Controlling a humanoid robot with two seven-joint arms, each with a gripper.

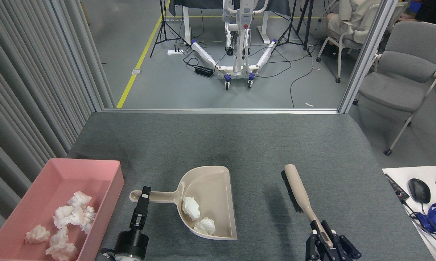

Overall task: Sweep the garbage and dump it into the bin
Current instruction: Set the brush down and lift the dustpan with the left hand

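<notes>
Two white wads of garbage [190,208] lie inside the beige dustpan [210,195] at bottom centre. My left gripper [144,194] is shut on the dustpan's handle and holds the pan raised, tilted a little. The pink bin [105,170] stands at bottom left with several more wads [73,215] in it. At bottom right my right gripper [321,230] is shut on the handle of the beige brush [297,190], whose black bristles face left, well right of the dustpan.
A grey carpeted table [221,145] fills the middle, ending at a metal edge at the back. Curtain folds [29,90] line the left. A white desk corner with a mouse [419,190] and a blue cable sits at right; a grey chair [403,76] stands beyond.
</notes>
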